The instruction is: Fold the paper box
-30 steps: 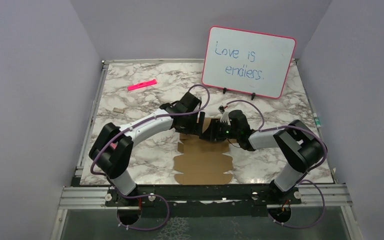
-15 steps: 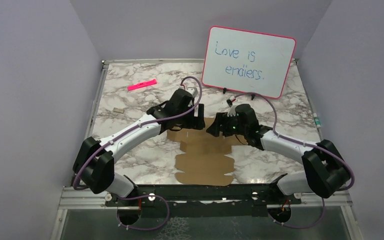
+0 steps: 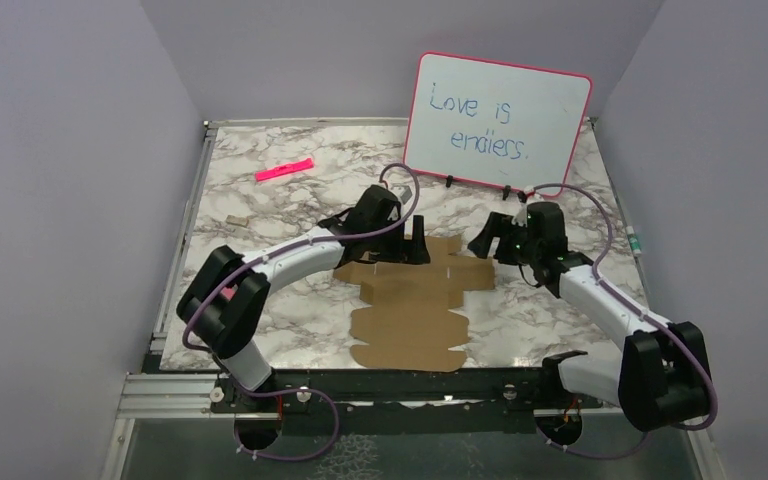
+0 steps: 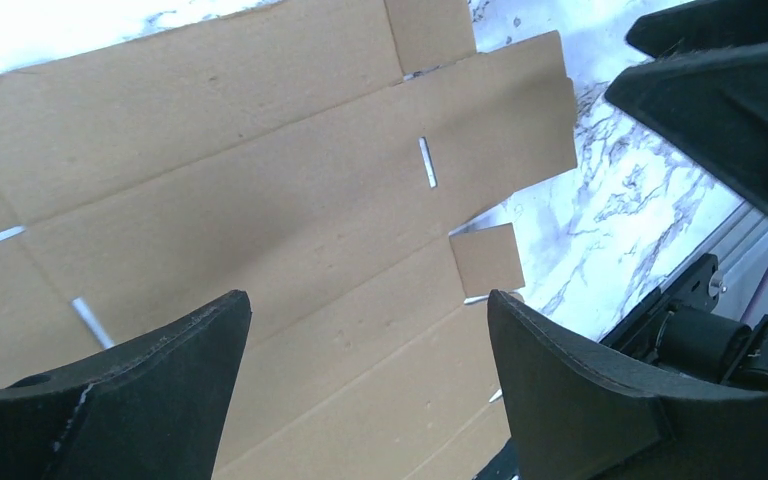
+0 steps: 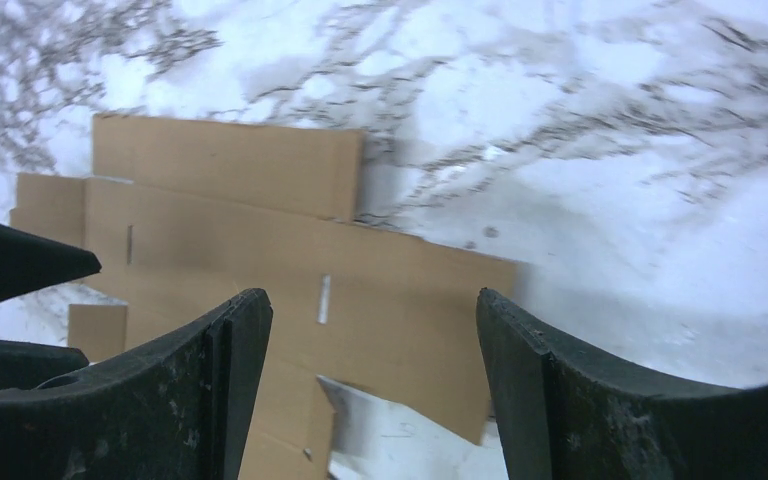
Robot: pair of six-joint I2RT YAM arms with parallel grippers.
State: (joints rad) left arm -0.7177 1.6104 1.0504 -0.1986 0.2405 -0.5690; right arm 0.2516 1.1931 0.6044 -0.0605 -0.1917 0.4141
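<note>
The paper box (image 3: 410, 312) is a flat, notched brown cardboard sheet lying on the marble table, its far end reaching between the two grippers. My left gripper (image 3: 416, 240) hovers over the sheet's far end, open and empty. In the left wrist view the creased cardboard (image 4: 260, 200) fills the frame under the open left gripper (image 4: 370, 330). My right gripper (image 3: 484, 242) is open and empty just past the sheet's far right flap. In the right wrist view the sheet (image 5: 260, 250) lies below the open right gripper (image 5: 370, 330).
A pink-rimmed whiteboard (image 3: 498, 122) stands at the back right. A pink marker (image 3: 284, 169) lies at the back left, with a small scrap (image 3: 232, 218) nearer. A metal rail (image 3: 410, 390) runs along the front edge. Purple walls enclose the table.
The grippers, close together over the sheet's far end a second ago, have moved apart. The right gripper has swung right and back off the sheet. The far right flap now lies uncovered.
</note>
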